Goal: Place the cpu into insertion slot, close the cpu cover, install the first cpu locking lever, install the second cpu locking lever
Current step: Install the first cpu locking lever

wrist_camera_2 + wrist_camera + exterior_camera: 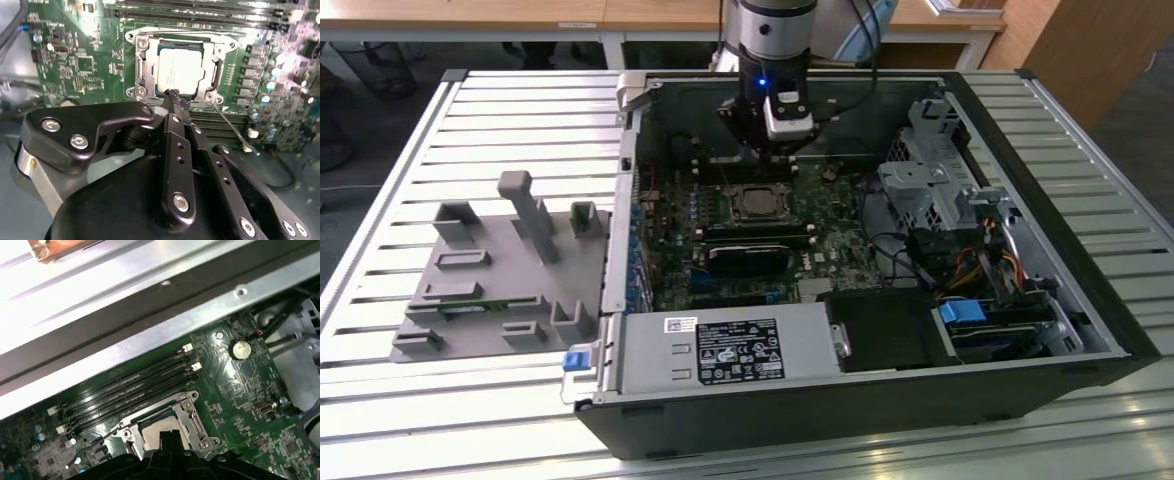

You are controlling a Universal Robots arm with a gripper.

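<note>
If the pincer (174,98) pushes down a bit off to the side, I think it could scratch the chip (181,69). It could also slip off the thin wire lever (231,126), because that lever sticks out loose and is very skinny.

The pincer's two fingers are squeezed together at the tips and hold nothing. The tips hover a short way above the chip.

The chip lies flat inside its slot (215,75), with the shiny metal cover (141,70) down around it. The slot is on the green board (85,65), and the board sits inside the open black computer box (854,420).
</note>
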